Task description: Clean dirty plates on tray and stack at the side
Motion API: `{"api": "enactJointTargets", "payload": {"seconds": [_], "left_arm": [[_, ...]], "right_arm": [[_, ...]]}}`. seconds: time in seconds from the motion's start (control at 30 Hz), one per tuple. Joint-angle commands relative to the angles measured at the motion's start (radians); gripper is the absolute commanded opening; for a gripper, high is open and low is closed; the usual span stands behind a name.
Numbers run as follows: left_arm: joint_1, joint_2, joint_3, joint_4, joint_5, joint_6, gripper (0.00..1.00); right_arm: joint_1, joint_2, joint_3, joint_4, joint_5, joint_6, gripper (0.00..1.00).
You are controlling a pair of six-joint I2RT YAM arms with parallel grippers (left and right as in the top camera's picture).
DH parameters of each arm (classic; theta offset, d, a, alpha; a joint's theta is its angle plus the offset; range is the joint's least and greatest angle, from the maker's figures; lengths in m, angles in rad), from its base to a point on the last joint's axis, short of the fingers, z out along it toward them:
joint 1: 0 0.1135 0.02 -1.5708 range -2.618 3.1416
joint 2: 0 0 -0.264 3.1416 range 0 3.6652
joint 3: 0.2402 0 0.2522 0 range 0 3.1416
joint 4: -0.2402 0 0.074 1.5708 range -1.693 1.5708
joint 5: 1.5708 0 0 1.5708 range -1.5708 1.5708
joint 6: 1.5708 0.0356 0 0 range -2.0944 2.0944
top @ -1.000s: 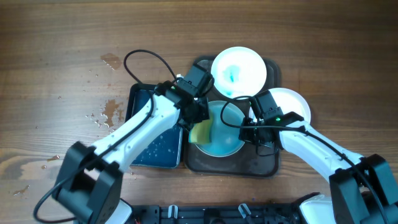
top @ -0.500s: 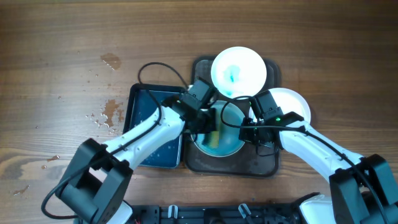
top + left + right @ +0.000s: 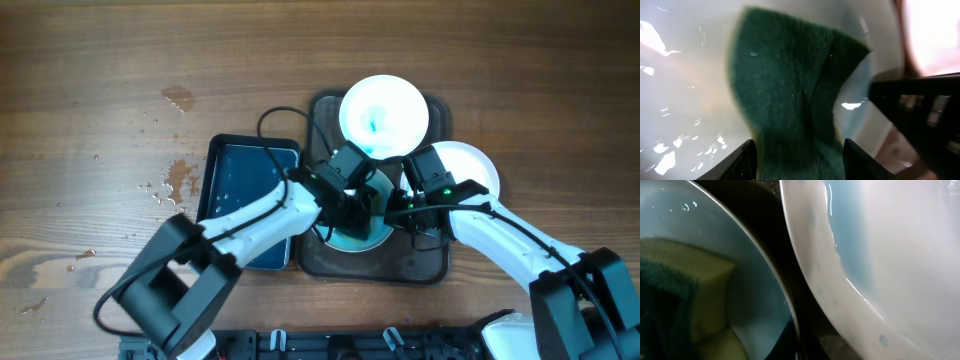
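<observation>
Overhead, the left pincer [image 3: 358, 205] is part open around a green sponge [image 3: 795, 90], pressing it into the wet front plate [image 3: 347, 240] in the tray [image 3: 330, 265]. The right pincer [image 3: 405, 215] is sitting at that plate's right rim; its fingers are pressed together. A smeared plate [image 3: 385, 115] is lying at the tray's back, and a third plate [image 3: 470, 165] at its right edge.

I can read no text, label, brand or number on any feed. From overhead, the plates [image 3: 384, 115] and the tray [image 3: 400, 265] show no legible marking. The arm housings over the tray are too small and dark to read, and both wrist views are blurred close-ups.
</observation>
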Motion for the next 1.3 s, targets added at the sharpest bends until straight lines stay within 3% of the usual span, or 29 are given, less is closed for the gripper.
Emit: {"api": "enactJointTargets", "payload": {"seconds": [0.0,0.1,0.13,0.17,0.37,0.63,0.7,0.8,0.87,0.9,0.97,1.07,1.1,1.2,1.27], "left_arm": [[-0.008,0.019,-0.006,0.041,-0.049,0.016,0.46],[-0.006,0.043,-0.006,0.064,-0.086,0.011,0.31],[-0.005,0.049,-0.006,0.074,-0.102,0.011,0.09],[-0.005,0.049,-0.005,0.074,-0.123,-0.008,0.04],[0.044,-0.047,0.064,-0.1,-0.217,-0.106,0.04],[0.268,-0.328,0.077,-0.334,-0.162,-0.116,0.04],[0.361,-0.329,0.071,-0.396,-0.201,-0.072,0.04],[0.433,-0.306,-0.02,-0.362,-0.229,-0.037,0.04],[0.458,-0.275,-0.105,-0.295,-0.24,-0.037,0.04],[0.468,-0.254,-0.15,-0.243,-0.239,-0.037,0.04],[0.473,-0.227,-0.177,-0.183,-0.238,-0.037,0.04],[0.473,-0.244,-0.158,-0.188,-0.22,-0.037,0.16],[0.473,-0.267,-0.134,-0.22,-0.219,-0.037,0.24],[0.473,-0.357,-0.075,-0.304,-0.194,-0.037,0.63],[0.475,-0.445,-0.068,-0.321,-0.194,-0.037,0.8]], "right_arm": [[-0.004,0.028,-0.017,-0.009,0.074,-0.01,0.04],[-0.004,0.028,-0.017,-0.01,0.073,-0.01,0.04],[-0.004,0.028,-0.017,-0.011,0.072,-0.01,0.04],[-0.004,0.028,-0.017,-0.01,0.073,-0.01,0.04],[-0.004,0.028,-0.017,-0.011,0.061,-0.01,0.04],[-0.004,0.028,-0.017,-0.009,0.057,-0.022,0.04],[-0.004,0.028,-0.017,0.019,-0.002,-0.145,0.04],[-0.004,0.028,-0.017,0.076,-0.127,-0.34,0.05],[-0.005,0.028,-0.017,0.079,-0.122,-0.294,0.22],[-0.005,0.03,-0.018,0.081,-0.08,-0.199,0.32],[-0.008,0.034,-0.018,0.107,-0.055,-0.174,0.32],[-0.01,0.034,-0.018,0.11,-0.054,-0.201,0.04],[-0.012,0.032,-0.015,0.106,-0.055,-0.191,0.04],[-0.019,-0.039,0.104,-0.055,-0.033,-0.251,0.04],[-0.019,-0.096,0.269,-0.235,0.015,-0.328,0.04]]}}
